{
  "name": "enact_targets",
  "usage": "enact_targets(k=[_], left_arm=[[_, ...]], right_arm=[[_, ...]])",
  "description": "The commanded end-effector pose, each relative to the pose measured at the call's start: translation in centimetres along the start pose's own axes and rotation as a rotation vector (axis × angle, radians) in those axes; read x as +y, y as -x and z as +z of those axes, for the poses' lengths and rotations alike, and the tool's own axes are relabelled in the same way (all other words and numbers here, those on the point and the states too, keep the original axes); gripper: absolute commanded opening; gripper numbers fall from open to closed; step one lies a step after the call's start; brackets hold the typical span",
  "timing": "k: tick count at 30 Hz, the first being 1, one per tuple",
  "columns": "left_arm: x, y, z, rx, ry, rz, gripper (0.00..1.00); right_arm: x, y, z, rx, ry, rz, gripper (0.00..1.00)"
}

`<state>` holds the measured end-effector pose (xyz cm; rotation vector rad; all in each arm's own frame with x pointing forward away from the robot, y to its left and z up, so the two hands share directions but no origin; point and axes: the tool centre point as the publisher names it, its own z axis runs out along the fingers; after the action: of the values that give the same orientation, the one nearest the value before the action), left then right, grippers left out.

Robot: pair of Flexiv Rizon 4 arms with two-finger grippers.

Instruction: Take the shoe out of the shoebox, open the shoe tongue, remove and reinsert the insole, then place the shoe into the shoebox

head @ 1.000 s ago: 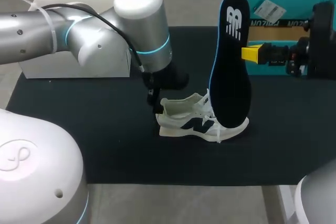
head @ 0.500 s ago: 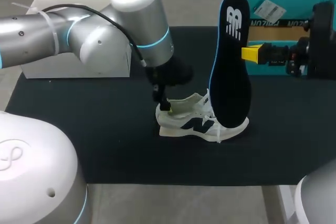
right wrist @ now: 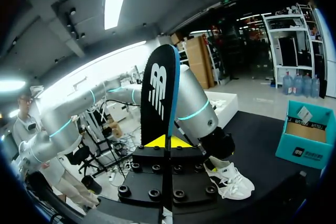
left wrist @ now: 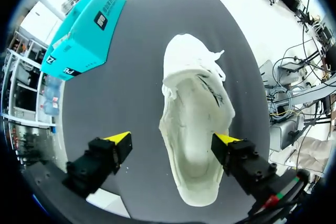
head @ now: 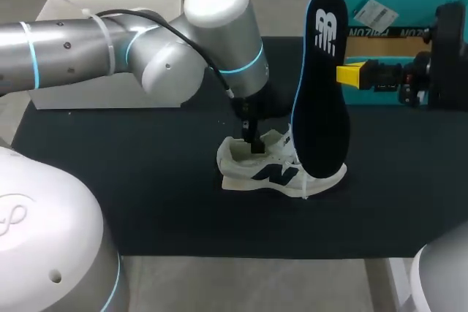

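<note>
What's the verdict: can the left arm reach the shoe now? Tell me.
Probably yes: the left fingers hang open just above the shoe, and the right fingers hold the insole clear.

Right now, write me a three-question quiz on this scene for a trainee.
1. True or false: the insole lies inside the shoe.
2. The left hand is: A) shut on the shoe, B) open, with the shoe between its fingers, C) shut on the insole.
3. Which hand holds the insole upright above the table?
Key: 1 false; 2 B; 3 the right hand.
</note>
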<state>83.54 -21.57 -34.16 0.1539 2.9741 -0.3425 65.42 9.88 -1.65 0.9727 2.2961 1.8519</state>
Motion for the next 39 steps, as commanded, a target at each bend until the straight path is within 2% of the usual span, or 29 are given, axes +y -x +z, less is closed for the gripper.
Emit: enact_targets(k=[1,10,16,21,26,34,37,39], left_arm=[[-0.8,0.9,1.9,0.025,0.009,0.000,1.00],[0.0,2.1,3.2,0.076,0.003,-0.030,1.00],[0.6,2.4,2.6,0.118,-0.010,-0.010,1.00],[0.9,2.5,2.2,0.095,0.022,0.011,1.00],[0.0,3.4,3.6,0.103,0.033,0.023,1.00],[-1.9,3.0,5.0,0.120,0.046,0.070,1.00],[-2.2,2.9,5.4,0.125,0.051,0.082,0.82],[-2.2,2.9,5.5,0.127,0.051,0.083,0.77]], right_arm=[[-0.7,-1.0,-0.3,-0.166,0.012,0.001,0.00],[-0.7,-1.0,-0.3,-0.166,0.012,0.001,0.00],[-0.7,-1.0,-0.3,-0.166,0.012,0.001,0.00],[-0.7,-1.0,-0.3,-0.166,0.012,0.001,0.00],[-0.7,-1.0,-0.3,-0.166,0.012,0.001,0.00],[-0.7,-1.0,-0.3,-0.166,0.012,0.001,0.00],[-0.7,-1.0,-0.3,-0.166,0.012,0.001,0.00],[-0.7,-1.0,-0.3,-0.166,0.012,0.001,0.00]])
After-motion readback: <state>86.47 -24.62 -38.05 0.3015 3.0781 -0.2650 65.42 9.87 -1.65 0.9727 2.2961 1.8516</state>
